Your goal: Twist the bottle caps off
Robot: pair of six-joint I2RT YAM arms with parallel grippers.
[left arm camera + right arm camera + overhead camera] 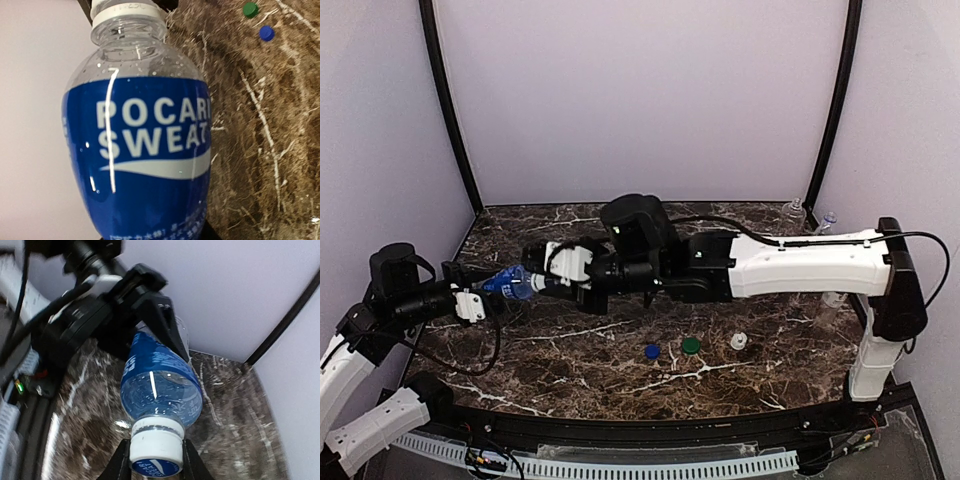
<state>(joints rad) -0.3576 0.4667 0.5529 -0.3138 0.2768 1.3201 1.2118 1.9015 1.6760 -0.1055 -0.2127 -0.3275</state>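
The right gripper [154, 462] is clamping the white cap [156, 442] between its fingers, the left gripper [498, 288] is squeezing the bottle [145, 150]; a steady unscrewing twist is likely coming next.

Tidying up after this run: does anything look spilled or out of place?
No spill. A blue cap, green cap and white cap lie loose on the table. The Pocari Sweat bottle hangs sideways in mid-air, left gripper on its body, right gripper shut on its cap.
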